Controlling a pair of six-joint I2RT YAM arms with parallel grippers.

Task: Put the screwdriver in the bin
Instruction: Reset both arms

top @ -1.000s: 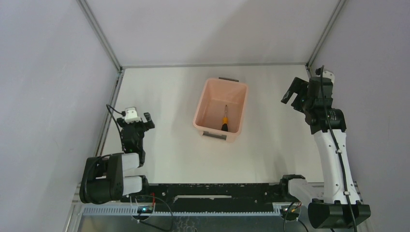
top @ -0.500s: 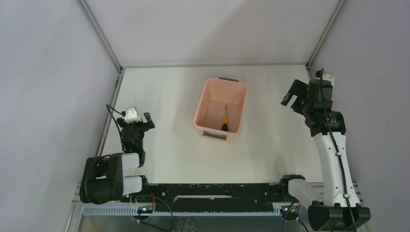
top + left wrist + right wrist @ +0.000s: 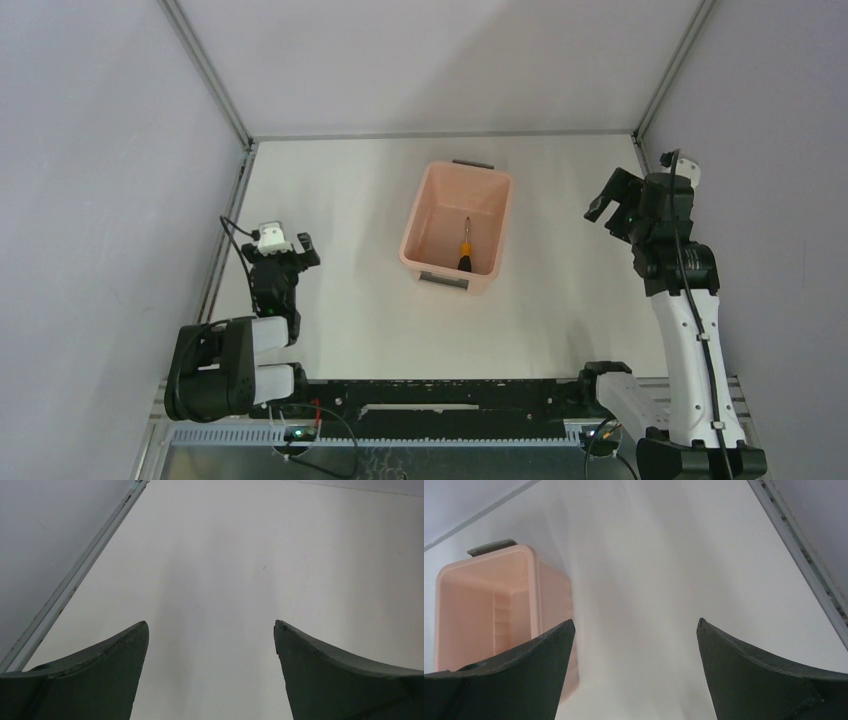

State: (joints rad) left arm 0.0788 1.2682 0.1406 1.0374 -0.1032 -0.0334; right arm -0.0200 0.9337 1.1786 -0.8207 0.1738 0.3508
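The salmon-pink bin (image 3: 493,200) stands mid-table with a dark grey handle at each short end. The small screwdriver (image 3: 465,246) lies inside it on the floor, black handle toward the near end. My right gripper (image 3: 612,199) is open and empty, raised to the right of the bin, well apart from it. In the right wrist view the bin (image 3: 519,587) shows at the left, beyond my open right gripper (image 3: 634,622); the screwdriver is hidden there. My left gripper (image 3: 296,247) is open and empty at the table's left side, over bare table in its wrist view (image 3: 210,624).
A metal frame rail (image 3: 225,235) runs along the table's left edge, close to my left gripper. Another rail (image 3: 804,555) runs along the right edge, near my right gripper. Grey walls enclose the table on three sides.
My right arm has drawn back to the right and a little nearer, away from the bin. The left arm, bin and screwdriver have not moved.
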